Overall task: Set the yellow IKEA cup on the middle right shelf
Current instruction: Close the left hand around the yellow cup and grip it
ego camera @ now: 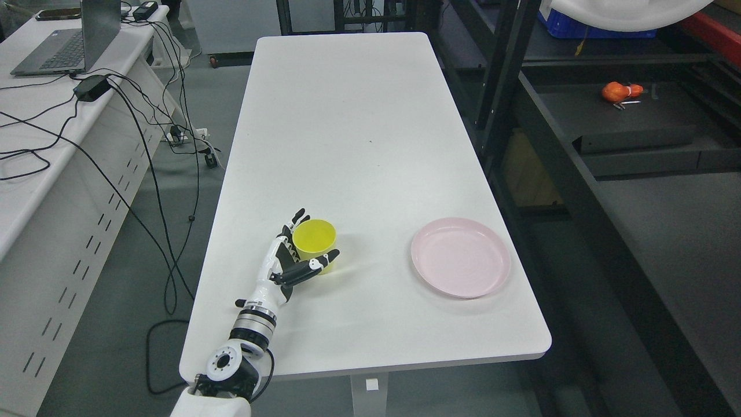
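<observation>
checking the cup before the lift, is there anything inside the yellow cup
The round yellow plastic cup stands upright on the white table, and the inner wall that shows is bare. The left hand wraps its near side; the rim hides part of the bottom.

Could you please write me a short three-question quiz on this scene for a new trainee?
1. True or false: the yellow cup stands upright on the white table.
2. Which hand is at the cup? A) the left hand B) the right hand C) a person's hand
3. Fill in: the pink plate lies to the cup's ____ in the head view.

Key
1. True; its open mouth faces up.
2. A; the arm comes in from the lower left, the thumb across the cup's near side and the fingers round its far left side. The cup still rests on the table.
3. Right, apart from the cup.
</observation>
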### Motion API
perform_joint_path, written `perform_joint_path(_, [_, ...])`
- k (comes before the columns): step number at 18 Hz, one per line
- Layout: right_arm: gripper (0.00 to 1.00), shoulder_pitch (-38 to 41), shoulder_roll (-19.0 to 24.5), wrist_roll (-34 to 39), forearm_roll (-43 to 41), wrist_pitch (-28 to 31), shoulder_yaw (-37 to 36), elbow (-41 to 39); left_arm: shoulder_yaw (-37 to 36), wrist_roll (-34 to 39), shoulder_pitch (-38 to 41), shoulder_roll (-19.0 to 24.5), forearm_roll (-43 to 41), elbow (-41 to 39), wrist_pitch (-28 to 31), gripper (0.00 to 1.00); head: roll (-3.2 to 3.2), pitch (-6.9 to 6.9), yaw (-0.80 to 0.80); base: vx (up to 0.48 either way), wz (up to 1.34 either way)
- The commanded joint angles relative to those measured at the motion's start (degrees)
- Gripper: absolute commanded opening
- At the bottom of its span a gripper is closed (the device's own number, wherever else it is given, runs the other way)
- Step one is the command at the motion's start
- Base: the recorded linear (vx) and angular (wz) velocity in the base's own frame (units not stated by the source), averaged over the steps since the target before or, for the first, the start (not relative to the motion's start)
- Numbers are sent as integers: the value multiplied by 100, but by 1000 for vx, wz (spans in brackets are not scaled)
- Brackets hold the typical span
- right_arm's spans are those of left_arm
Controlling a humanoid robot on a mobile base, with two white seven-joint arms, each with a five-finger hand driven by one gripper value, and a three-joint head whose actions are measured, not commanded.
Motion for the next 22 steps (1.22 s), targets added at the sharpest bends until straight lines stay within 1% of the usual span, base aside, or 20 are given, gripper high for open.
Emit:
perform_joint_path(1, [99,79,-100,-4,-141,36,97,0,-209,-17,-31,100,-227,211,12,96,0,0,0,0,0])
perform_joint_path(5, [99,79,-100,-4,-141,36,97,0,-209,-17,-40,100,-253,255,3,94,0,0,0,0,0])
perform_joint_path(6, [99,79,-100,-4,-141,36,97,0,-200,-17,-40,100,-253,255,3,92,0,0,0,0,0])
perform_joint_path(8, [99,79,-100,-4,-141,36,97,0,-174,-17,-31,100,-245,255,-14,83,0,0,0,0,0])
perform_joint_path(10, [99,79,-100,-4,-141,36,97,0,-121,-17,-31,100,-236,255,-41,72,0,0,0,0,0])
perform_joint_path(13, [99,79,-100,-4,-141,36,97,-9,28,-17,-5,100,-192,255,-190,50,0,0,0,0,0])
perform_joint_path(15, [99,79,-100,-4,-141,36,97,0,125,-17,39,100,-113,238,-409,34,0,0,0,0,0])
perform_joint_path(18, [99,79,-100,-4,-141,36,97,0,239,-17,205,100,27,-51,-971,8,0,0,0,0,0])
perform_joint_path(19, [99,79,-100,-4,-141,36,97,0,248,-17,293,100,37,-253,-1060,4,0,0,0,0,0])
perform_joint_path(20, [99,79,-100,-4,-141,36,97,0,257,-17,407,100,37,-533,-1104,2,0,0,0,0,0])
perform_joint_path(22, [99,79,-100,-4,-141,36,97,0,257,-17,670,100,37,-1122,-1113,2,0,0,0,0,0])
